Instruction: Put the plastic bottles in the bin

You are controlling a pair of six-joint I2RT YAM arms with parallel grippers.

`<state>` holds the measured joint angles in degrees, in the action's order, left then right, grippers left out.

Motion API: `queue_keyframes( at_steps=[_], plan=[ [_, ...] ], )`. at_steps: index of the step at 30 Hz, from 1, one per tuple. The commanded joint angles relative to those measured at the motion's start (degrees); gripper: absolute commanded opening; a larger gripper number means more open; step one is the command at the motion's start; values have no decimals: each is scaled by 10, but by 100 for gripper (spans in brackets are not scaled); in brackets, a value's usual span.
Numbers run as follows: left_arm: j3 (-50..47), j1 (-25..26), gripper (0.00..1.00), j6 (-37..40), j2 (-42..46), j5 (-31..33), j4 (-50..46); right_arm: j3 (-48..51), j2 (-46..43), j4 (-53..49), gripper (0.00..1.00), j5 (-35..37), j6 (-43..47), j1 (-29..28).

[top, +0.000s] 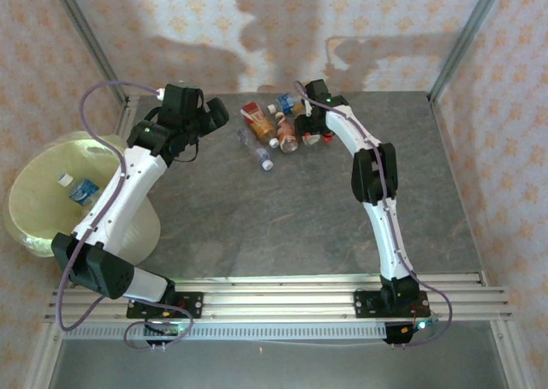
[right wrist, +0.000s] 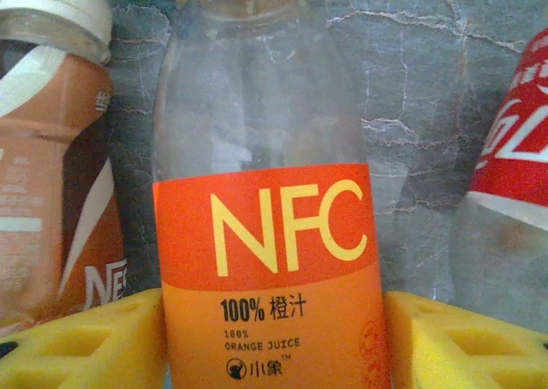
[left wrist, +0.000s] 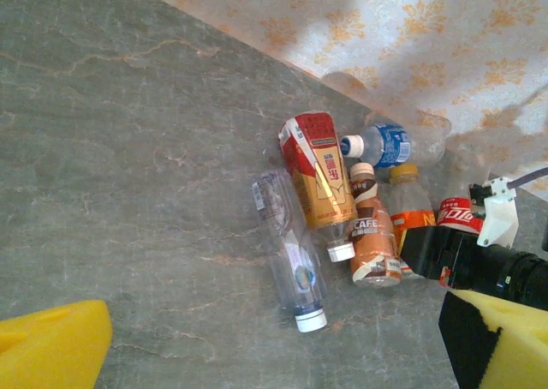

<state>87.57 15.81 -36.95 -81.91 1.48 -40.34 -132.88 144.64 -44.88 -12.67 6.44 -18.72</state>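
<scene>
Our right gripper [right wrist: 274, 338] clasps the orange NFC bottle [right wrist: 270, 235], pads against both its sides, among the plastic bottles [left wrist: 317, 179] lying on the worktop [top: 282, 209]. Our left gripper [left wrist: 278, 350] gapes wide above them. The bin [top: 34, 183] stands left of the worktop.

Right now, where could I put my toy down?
The bare middle of the table, between the left arm and the right arm, is free. So is the far right corner. The far middle is crowded with bottles; the right gripper clasps the juice bottle.
</scene>
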Motion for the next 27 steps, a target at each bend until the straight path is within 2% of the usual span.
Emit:
queue_keyframes(
  at_steps=[1, 4, 10, 14, 17, 21, 27],
  plan=[
    [-8, 2, 100, 9, 2, 15, -13, 18, -11, -21, 60, 7, -7, -4],
    [-10, 2, 100, 9, 1, 13, -12, 75, -50, 18, 61, 3, -7, -5],
    [-17, 1, 100, 8, 3, 11, -7, 109, -64, 20, 67, -2, 1, -5],
    [-23, 2, 100, 6, 4, 9, -4, 113, -65, 27, 66, 0, -4, -6],
    [-27, 1, 100, 5, 6, 4, -3, 135, -85, 38, 62, 2, -5, -9],
    [-41, 2, 100, 4, 14, -23, 13, 239, -172, 100, 57, -4, -3, -12],
    [-95, 4, 100, -9, 39, -112, 87, 453, -357, 208, 51, -19, -26, -22]
  ],
)
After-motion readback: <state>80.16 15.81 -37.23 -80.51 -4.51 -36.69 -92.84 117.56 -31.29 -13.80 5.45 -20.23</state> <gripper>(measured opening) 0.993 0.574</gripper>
